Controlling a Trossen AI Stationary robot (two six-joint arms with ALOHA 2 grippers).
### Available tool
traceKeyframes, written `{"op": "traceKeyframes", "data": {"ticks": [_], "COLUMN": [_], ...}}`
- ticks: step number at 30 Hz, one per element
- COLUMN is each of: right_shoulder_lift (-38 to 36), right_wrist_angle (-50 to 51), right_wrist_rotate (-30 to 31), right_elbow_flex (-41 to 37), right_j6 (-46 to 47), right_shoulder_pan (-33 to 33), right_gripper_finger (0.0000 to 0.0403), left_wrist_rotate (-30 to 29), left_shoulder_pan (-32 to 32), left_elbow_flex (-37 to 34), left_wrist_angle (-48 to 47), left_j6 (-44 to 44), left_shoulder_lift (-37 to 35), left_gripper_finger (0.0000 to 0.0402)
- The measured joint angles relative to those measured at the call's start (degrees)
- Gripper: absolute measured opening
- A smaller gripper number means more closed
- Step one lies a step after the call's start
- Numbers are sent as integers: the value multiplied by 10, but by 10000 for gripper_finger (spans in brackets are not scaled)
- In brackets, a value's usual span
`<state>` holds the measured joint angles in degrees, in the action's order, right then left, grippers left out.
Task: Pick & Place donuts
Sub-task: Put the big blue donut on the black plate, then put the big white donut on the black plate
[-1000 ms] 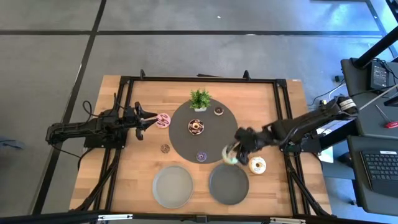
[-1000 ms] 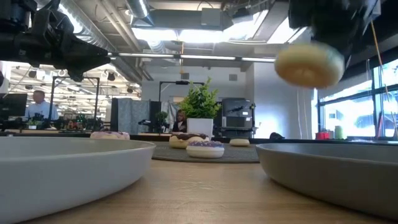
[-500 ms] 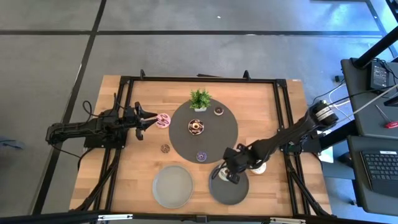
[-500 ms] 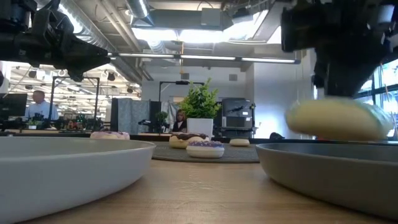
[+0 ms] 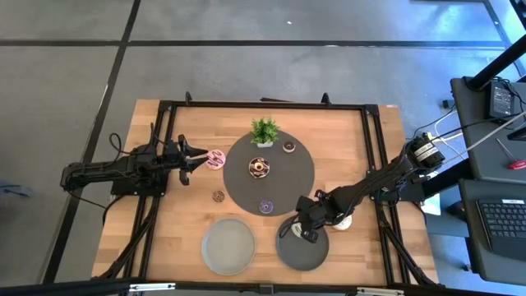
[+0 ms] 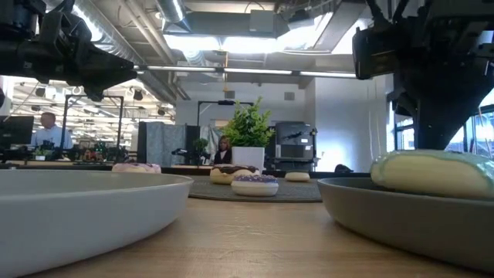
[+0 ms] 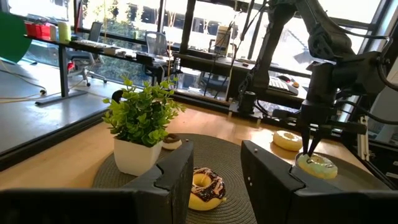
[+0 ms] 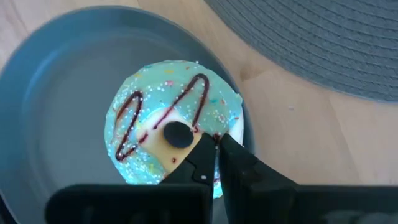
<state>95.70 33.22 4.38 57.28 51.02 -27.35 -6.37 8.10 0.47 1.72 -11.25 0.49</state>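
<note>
My right gripper (image 5: 306,232) hangs over the right grey plate (image 5: 289,252), shut on a pale green donut (image 8: 168,127) with brown drizzle that lies in that plate (image 6: 386,212). My left gripper (image 5: 196,158) waits open at the table's left, just short of a pink donut (image 5: 216,159). On the dark round mat (image 5: 283,185) lie a chocolate-and-cream donut (image 5: 260,168), a small brown one (image 5: 289,146) and a purple one (image 5: 266,206). A tiny brown donut (image 5: 219,196) sits on the wood. A cream donut (image 5: 342,219) lies half hidden beside my right arm. My right gripper pinches the pale green donut's ring (image 8: 219,127) on the side between hole and outer edge, its two fingers (image 8: 198,157) almost together. They come from above, pointing down (image 7: 309,144). The donut's underside rests flat on the right plate (image 6: 432,174).
A second grey plate (image 5: 228,246) lies empty to the left of the right one, at the near edge. A small potted plant (image 5: 264,130) stands at the mat's far edge. A black frame (image 5: 164,107) borders the table. Bare wood shows at the far corners.
My right gripper has moved from the mat's near right edge toward the near edge and down, carrying the pale green donut. The donut, hanging in the air a second ago, now lies in the right plate. The fingers have stayed on it.
</note>
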Motion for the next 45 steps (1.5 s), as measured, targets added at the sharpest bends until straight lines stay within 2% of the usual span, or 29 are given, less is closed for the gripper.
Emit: {"op": "traceKeyframes", "data": {"ticks": [6, 15, 20, 26, 33, 40, 45], "right_shoulder_lift": [0, 0, -17, -77, -104, -101, -101], "right_wrist_angle": [-3, -3, 17, 134, 299, 295, 288], "right_wrist_rotate": [0, 0, -3, -5, -12, -14, -41], "right_elbow_flex": [0, 0, 0, 0, -1, -23, -71], "right_j6": [-5, -3, 3, 106, 310, 416, 440], "right_shoulder_pan": [0, 0, 0, -13, -90, -130, -132], "right_gripper_finger": [34, 112, 139, 145, 146, 146, 146], "left_wrist_rotate": [0, 0, 0, 0, 0, -1, -2], "left_shoulder_pan": [0, 0, 0, 0, 0, 0, 0], "left_elbow_flex": [0, 0, 0, 0, 0, 0, 0], "left_wrist_angle": [0, 0, 0, 0, 0, 0, 0], "left_j6": [0, 0, 0, 0, 0, 0, 0], "left_shoulder_lift": [0, 0, 0, 0, 0, 0, 0], "left_gripper_finger": [130, 130, 130, 130, 130, 130, 130]}}
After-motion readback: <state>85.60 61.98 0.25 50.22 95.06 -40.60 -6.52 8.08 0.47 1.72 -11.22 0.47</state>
